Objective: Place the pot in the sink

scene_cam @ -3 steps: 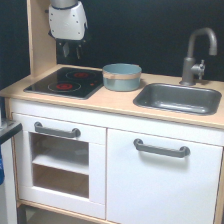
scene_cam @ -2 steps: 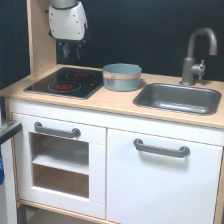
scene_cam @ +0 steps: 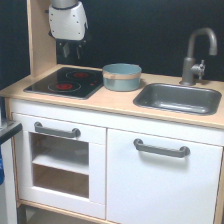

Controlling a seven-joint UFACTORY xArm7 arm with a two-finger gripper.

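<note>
One pot (scene_cam: pixel 122 76) sits on the counter between hob (scene_cam: pixel 65 82) and sink (scene_cam: pixel 179 98); gripper (scene_cam: pixel 70 51) hangs above the hob, empty, finger spread unclear.

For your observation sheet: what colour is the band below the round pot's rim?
Tan, wood-coloured, on the round grey-blue pot; seen in the exterior view.

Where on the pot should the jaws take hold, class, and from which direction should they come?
Grip the pot by its thin upright wall at the rim, coming straight down from above, one jaw inside and one outside. It stands upright and open-topped on the counter, with no handle visible. The gripper hangs over the hob, to the exterior view's left.
</note>
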